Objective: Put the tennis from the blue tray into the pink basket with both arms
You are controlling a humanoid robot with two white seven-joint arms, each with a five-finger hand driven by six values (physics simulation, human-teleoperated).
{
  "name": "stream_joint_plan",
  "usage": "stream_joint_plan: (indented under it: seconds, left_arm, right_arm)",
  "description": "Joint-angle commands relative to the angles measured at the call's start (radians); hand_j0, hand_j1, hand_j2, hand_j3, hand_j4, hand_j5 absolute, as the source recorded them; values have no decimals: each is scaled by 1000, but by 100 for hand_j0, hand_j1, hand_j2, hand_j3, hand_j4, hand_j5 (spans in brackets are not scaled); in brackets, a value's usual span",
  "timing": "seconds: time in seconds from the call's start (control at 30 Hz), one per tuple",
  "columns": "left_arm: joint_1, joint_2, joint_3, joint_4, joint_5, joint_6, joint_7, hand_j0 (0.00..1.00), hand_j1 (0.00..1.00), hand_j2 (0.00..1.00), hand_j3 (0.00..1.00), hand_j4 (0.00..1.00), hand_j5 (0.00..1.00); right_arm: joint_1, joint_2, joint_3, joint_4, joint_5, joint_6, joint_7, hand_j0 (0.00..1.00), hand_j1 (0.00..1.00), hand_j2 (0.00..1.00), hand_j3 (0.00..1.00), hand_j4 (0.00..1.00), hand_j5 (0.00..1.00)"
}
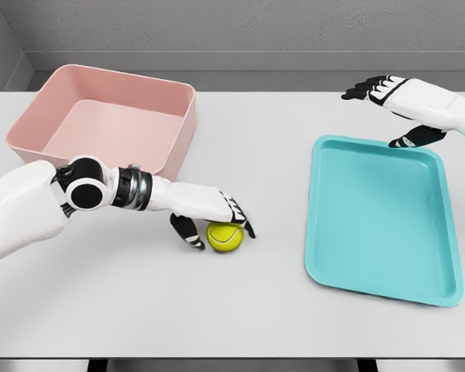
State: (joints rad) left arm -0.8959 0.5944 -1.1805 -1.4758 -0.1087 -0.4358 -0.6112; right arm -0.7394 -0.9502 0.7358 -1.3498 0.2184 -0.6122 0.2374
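Head view: white table (217, 310), grey wall (240, 23) behind

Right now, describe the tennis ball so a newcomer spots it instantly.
Start at the pink basket on the table's far left, then come toward the near edge. The tennis ball sits on the bare table under the left robot hand, outside the blue tray. It is the only small yellow-green sphere.

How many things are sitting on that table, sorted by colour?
Pink: 1, the basket
Blue: 1, the tray
Yellow-green: 1, the tennis ball, under the left hand
Total: 3
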Motion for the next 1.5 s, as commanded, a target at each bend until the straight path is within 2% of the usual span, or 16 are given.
stream_joint_plan:
  seconds: [0.0,0.07,0.17,0.37,0.47,0.7,0.83,1.0,1.3,1.47]
  left_arm:
    - [-1,1,1,0,6,-14,0,63,63,63,63,63,63]
    - [-2,1,1,2,6,-18,0,51,51,51,51,51,51]
    - [0,5,1,2,6,-18,0,44,44,44,44,44,44]
    - [0,8,2,2,7,-20,0,44,44,44,44,44,44]
    - [2,12,39,-8,17,-21,0,44,44,44,44,44,44]
    - [-3,79,125,-55,52,-57,0,44,44,44,44,44,44]
    - [-23,102,140,-83,78,-57,0,44,44,44,44,44,44]
    - [-77,119,140,-81,106,-60,0,44,44,44,44,44,44]
    - [-121,166,176,-80,133,-77,0,44,44,44,44,44,44]
    - [-167,193,177,-75,165,-84,0,42,42,42,42,42,42]
  right_arm:
    - [0,-2,-1,0,-7,1,-1,100,100,100,100,100,100]
    - [0,-2,-1,0,-7,1,-1,100,100,100,100,100,100]
    - [0,-2,-1,0,-7,1,0,100,100,100,100,100,100]
    - [0,-2,-1,0,-7,1,-1,100,100,100,100,100,100]
    - [0,-2,-1,0,-7,1,0,100,100,100,100,100,100]
    - [0,-2,-1,0,-7,1,0,100,100,100,100,100,100]
    - [0,-2,-1,-2,-7,1,-1,100,100,100,100,100,100]
    - [0,-2,-1,-2,-7,1,-1,100,100,100,100,100,100]
    - [0,-1,-1,-3,-7,1,0,100,100,100,100,100,100]
    - [0,-1,-1,-3,-7,1,0,100,100,100,100,100,100]
